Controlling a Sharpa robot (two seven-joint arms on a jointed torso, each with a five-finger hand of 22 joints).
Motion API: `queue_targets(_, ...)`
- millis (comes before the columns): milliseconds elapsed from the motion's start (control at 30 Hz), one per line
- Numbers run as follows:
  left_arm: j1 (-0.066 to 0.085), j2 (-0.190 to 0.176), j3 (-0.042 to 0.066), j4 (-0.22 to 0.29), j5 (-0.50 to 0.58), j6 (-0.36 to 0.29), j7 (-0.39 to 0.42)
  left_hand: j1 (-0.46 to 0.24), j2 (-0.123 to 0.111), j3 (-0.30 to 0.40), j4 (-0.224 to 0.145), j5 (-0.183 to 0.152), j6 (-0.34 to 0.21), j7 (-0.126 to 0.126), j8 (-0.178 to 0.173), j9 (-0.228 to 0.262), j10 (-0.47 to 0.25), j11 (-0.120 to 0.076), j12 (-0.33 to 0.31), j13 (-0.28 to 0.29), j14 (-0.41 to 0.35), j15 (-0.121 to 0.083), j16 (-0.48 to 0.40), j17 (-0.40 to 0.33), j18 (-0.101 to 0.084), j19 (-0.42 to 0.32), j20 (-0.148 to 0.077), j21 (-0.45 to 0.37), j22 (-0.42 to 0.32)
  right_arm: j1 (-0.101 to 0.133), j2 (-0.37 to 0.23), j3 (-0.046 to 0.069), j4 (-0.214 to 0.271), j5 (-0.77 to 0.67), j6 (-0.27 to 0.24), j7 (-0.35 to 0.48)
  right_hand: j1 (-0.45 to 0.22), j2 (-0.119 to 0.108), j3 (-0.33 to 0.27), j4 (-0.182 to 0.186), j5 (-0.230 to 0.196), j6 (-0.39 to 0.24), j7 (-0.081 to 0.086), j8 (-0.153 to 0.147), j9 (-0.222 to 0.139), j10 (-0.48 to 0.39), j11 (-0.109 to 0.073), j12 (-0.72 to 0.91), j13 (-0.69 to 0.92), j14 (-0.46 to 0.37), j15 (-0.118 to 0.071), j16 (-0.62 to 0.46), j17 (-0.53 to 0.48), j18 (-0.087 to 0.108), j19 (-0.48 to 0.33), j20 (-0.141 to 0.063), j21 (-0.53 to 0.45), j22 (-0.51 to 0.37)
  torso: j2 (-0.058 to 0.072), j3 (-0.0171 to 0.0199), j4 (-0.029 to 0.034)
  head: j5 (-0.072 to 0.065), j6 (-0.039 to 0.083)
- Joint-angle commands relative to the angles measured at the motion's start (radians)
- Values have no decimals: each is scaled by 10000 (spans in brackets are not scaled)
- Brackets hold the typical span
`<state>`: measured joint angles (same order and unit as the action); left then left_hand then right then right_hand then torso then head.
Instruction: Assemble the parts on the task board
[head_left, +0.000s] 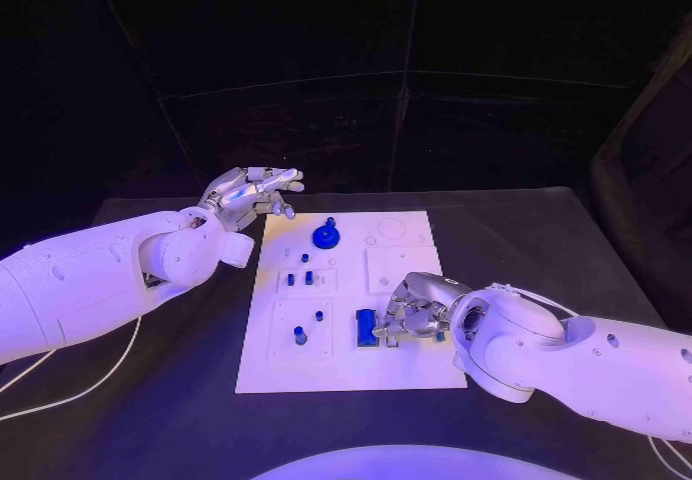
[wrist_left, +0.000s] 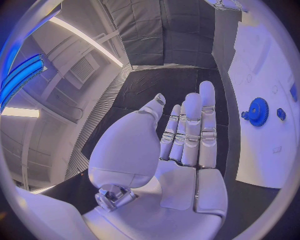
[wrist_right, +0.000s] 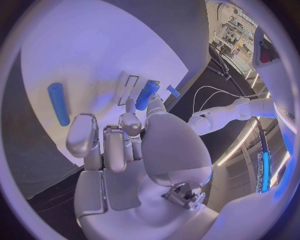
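Two hands in frame, both mine. Left hand (head_left: 254, 193) hovers past the far left corner of the task board (head_left: 332, 375), off the white plate and over the black table (head_left: 173, 420). Its fingers (wrist_left: 190, 125) lie straight and side by side, thumb apart, nothing in them.

Task board: a white rectangular plate, long axis running away from me, with shallow square and round recesses outlined on it. Parts, reading from its left side: two small blue pieces stand in the near-left square; two short blue pegs (head_left: 297, 280) stand in the recess beyond it, with another small blue piece (head_left: 306, 259) just farther on. A blue gear (head_left: 326, 236), toothed round the rim with a knob at its hub, sits on the far half of the plate; the left wrist view shows it beside a smaller blue piece (wrist_left: 281, 114).

Near the plate's middle-right a dark blue block (head_left: 366, 327) sits by a slot. Right hand (head_left: 418, 312) is down on the plate just beside it, fingers curled inward toward the block. The right wrist view shows a blue cylindrical peg (wrist_right: 147, 94) at my fingertips (wrist_right: 130, 122) and a second blue cylinder (wrist_right: 59, 103) lying flat on the white surface, well apart. Whether the fingertips actually clamp the peg, I cannot tell.
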<state>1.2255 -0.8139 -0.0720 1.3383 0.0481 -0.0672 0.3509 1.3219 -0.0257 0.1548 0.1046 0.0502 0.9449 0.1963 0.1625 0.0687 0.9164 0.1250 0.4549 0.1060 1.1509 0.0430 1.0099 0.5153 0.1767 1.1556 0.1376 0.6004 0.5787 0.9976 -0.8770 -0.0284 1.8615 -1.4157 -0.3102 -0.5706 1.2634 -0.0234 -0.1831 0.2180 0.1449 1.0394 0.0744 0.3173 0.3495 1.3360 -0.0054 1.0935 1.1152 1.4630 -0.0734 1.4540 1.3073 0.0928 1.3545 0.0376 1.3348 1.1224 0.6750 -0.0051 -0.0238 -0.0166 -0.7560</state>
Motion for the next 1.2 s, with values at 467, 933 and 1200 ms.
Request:
queue_targets(467,12,-17,4,-2,2,107,27,-21,82,-48,-14,13,-63,-23,54,-7,-43,4,52,-14,-77,7,-25,-9,61,11,63,-35,-8,188,-2297,7,719,291,-688,898,105,273,-341,397,588,-596,248,-652,-197,-58,242,-241,-50,616,224,-84,237,-15,-56,205,-59,-15,-3,-20,-32,-244,60)
queue_targets(933,12,-3,-8,-14,-3,124,28,-21,82,-48,-14,13,-63,-23,54,-7,-43,4,52,-14,-77,7,-25,-9,61,11,63,-35,-8,191,-2064,-1,83,-618,1007,373,346,345,-438,416,921,-340,202,-655,-202,45,208,-101,122,630,203,-62,309,-21,-32,201,-38,37,4,-20,2,-328,57)
queue_targets(1200,11,0,-14,-20,-9,135,32,-21,82,-48,-14,13,-63,-23,54,-7,-43,4,52,-14,-77,7,-25,-9,61,11,63,-35,-8,178,-1705,-4,-149,-885,1337,294,396,297,-504,411,882,-249,175,-629,-184,45,186,-113,126,627,186,-76,291,-17,-40,188,-49,19,-8,-20,-9,-319,42)
